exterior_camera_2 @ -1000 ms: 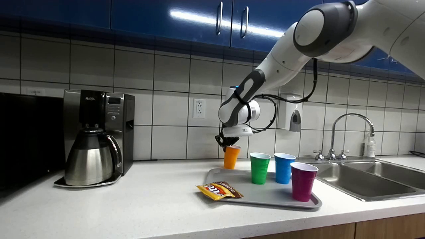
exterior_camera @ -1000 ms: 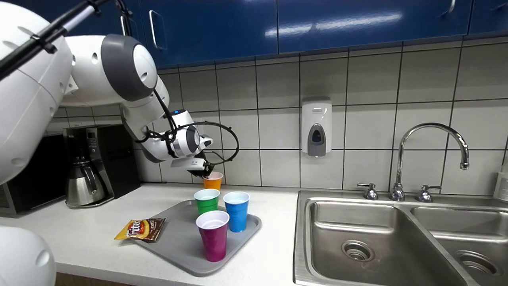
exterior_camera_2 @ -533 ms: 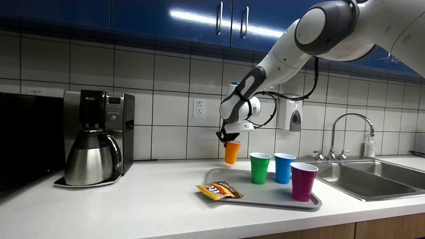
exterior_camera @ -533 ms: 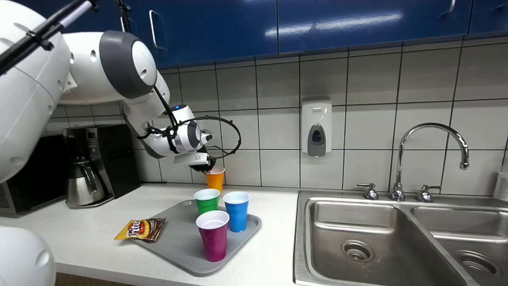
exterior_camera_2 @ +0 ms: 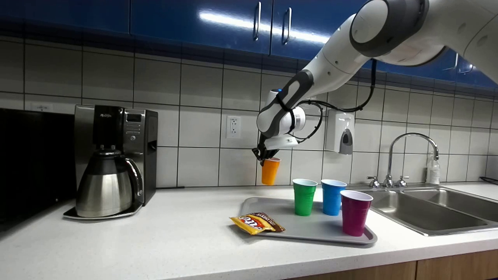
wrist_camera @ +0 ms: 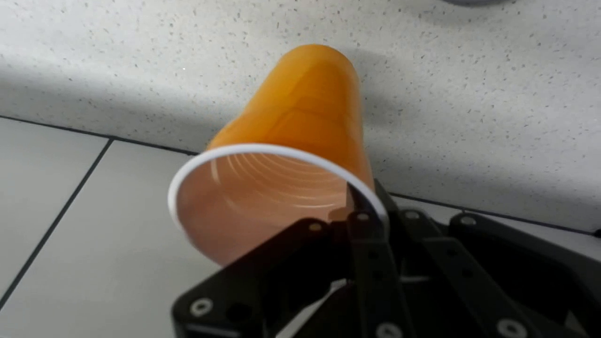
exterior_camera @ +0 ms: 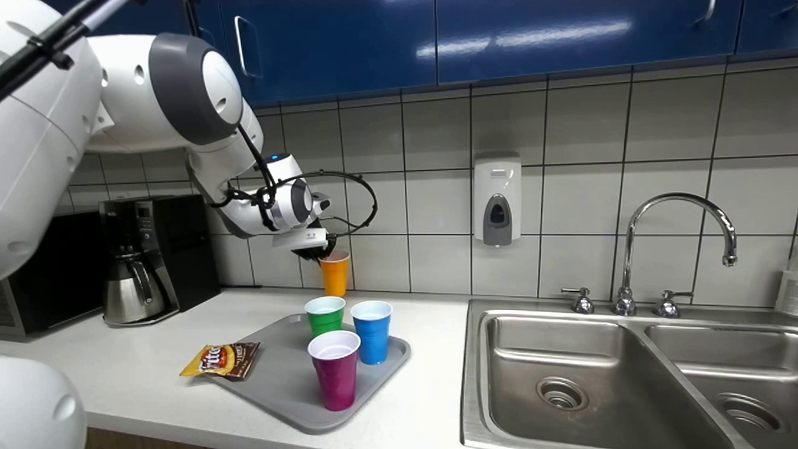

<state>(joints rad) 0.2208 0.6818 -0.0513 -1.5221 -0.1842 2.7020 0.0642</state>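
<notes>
My gripper [wrist_camera: 374, 199] is shut on the rim of an orange cup [wrist_camera: 310, 103], with one finger inside the cup and one outside. In both exterior views the orange cup [exterior_camera: 335, 277] [exterior_camera_2: 270, 173] hangs slightly tilted, mouth up, above the back of the counter near the tiled wall. A grey tray [exterior_camera_2: 319, 230] lies on the counter in front of it. On the tray stand a green cup [exterior_camera_2: 304, 200], a blue cup [exterior_camera_2: 332, 200] and a purple cup [exterior_camera_2: 355, 217], all upright. A yellow and brown snack packet lies over the tray's edge.
A coffee maker [exterior_camera_2: 138, 147] with a steel carafe [exterior_camera_2: 105, 190] stands on the counter. A double sink [exterior_camera: 474, 374] with a faucet [exterior_camera: 673, 196] adjoins the counter. A soap dispenser [exterior_camera: 497, 199] is on the tiled wall. Blue cabinets [exterior_camera: 330, 50] hang above.
My gripper has risen, lifting the orange cup off the counter. The tray, the cups on it and the packet have not moved.
</notes>
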